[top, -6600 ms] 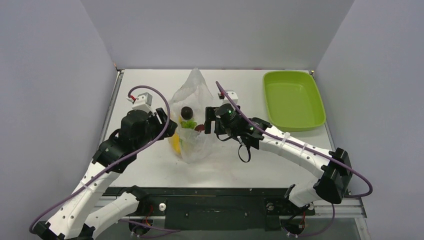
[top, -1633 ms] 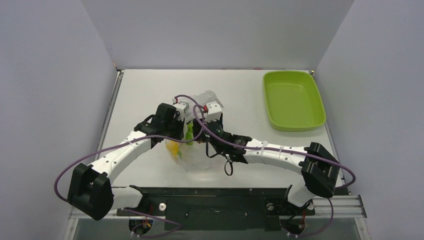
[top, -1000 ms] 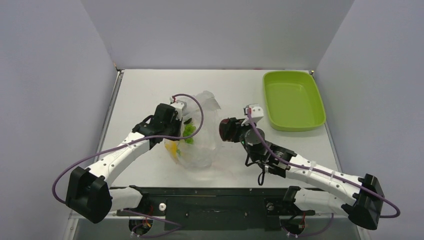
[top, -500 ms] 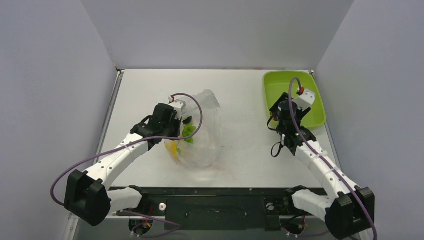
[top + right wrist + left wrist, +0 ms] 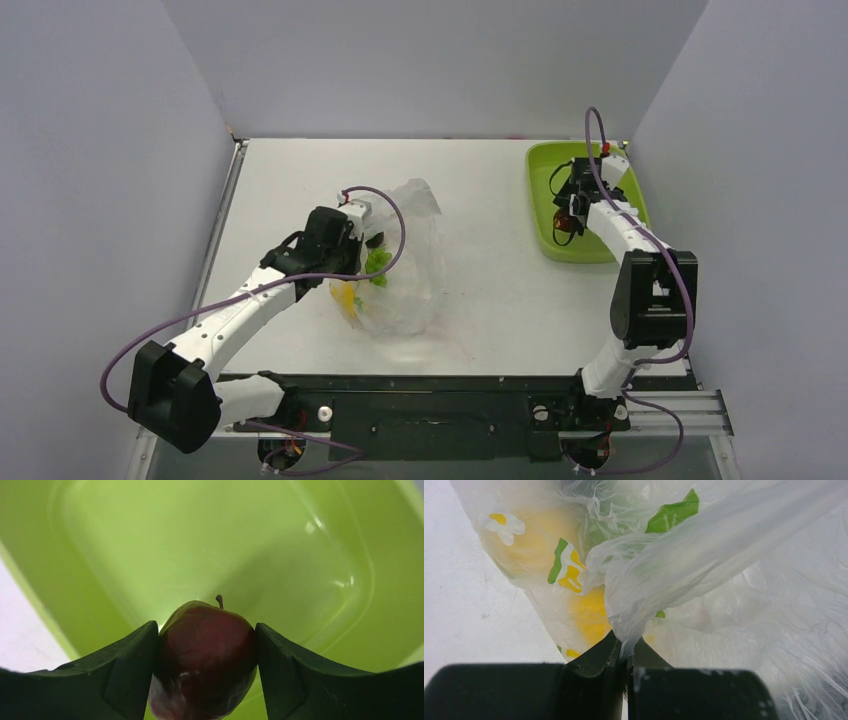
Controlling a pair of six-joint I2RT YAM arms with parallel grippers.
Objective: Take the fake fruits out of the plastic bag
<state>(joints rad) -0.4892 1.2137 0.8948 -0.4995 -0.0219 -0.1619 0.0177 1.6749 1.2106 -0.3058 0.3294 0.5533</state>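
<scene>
Pale grey walls (image 5: 430, 60) close in a white table (image 5: 490, 180) on three sides. At its far right corner lies a lime-green tray (image 5: 547, 215), nothing resting on its floor in the wrist view. The right arm reaches straight out from its base to that tray, its purple cable (image 5: 592, 125) looping above it.

The right gripper (image 5: 206, 630) hangs over the tray, both fingers pressed against the sides of a dark red apple (image 5: 204, 655). The apple sits between the fingertips above the tray floor, apart from it. Its stem points away from the wrist, so its stem-to-base axis runs along the fingers.

Well apart from it, left of the table's middle, stands the bag (image 5: 410, 270), clear, crinkled and printed with flowers. Its long axis runs upward from the table, its crumpled upper end at the top. The left gripper (image 5: 625, 652) meets it on its left flank, fingers closed together on a pulled-up fold of film that stretches taut from the tips. Through the plastic show a yellow fruit (image 5: 347, 297) low on the left and a green fruit (image 5: 378, 262) just beyond it, both blurred by the film. The gripper body hides the part of the bag under it.
</scene>
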